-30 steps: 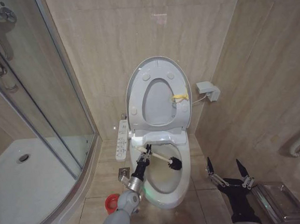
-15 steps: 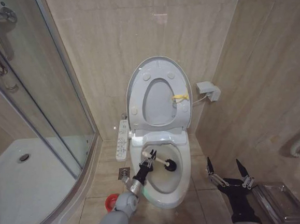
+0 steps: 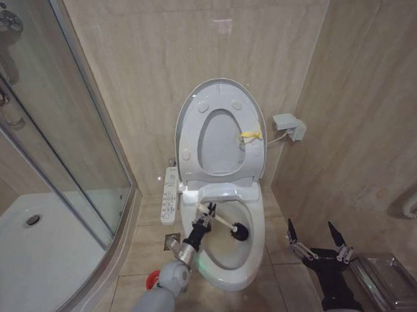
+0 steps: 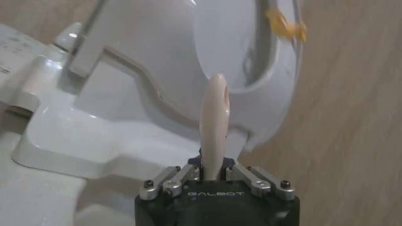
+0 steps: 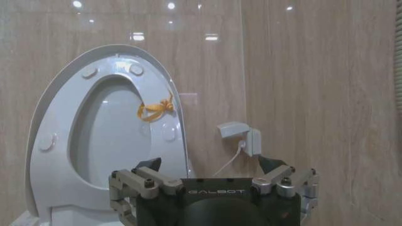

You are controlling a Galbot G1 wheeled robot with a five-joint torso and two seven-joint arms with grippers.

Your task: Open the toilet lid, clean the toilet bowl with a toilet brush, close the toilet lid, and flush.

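While left hand (image 3: 207, 215) grips toilet brush (image 3: 228, 227), "GALBOT" on both wrists.

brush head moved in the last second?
Yes. The toilet brush head stays inside the toilet bowl, drifting slightly toward the left rim and back.

You are looking at the toilet lid (image 3: 219, 130) standing raised, its glossy white underside with small round bumpers facing you, leaning back toward the beige tiled wall. Below it the toilet bowl (image 3: 231, 259), a white elongated oval, is lying open with yellowish staining inside. The toilet brush (image 3: 228, 225) is slanting across the bowl, its slim white handle leading to the dark round head inside the basin.
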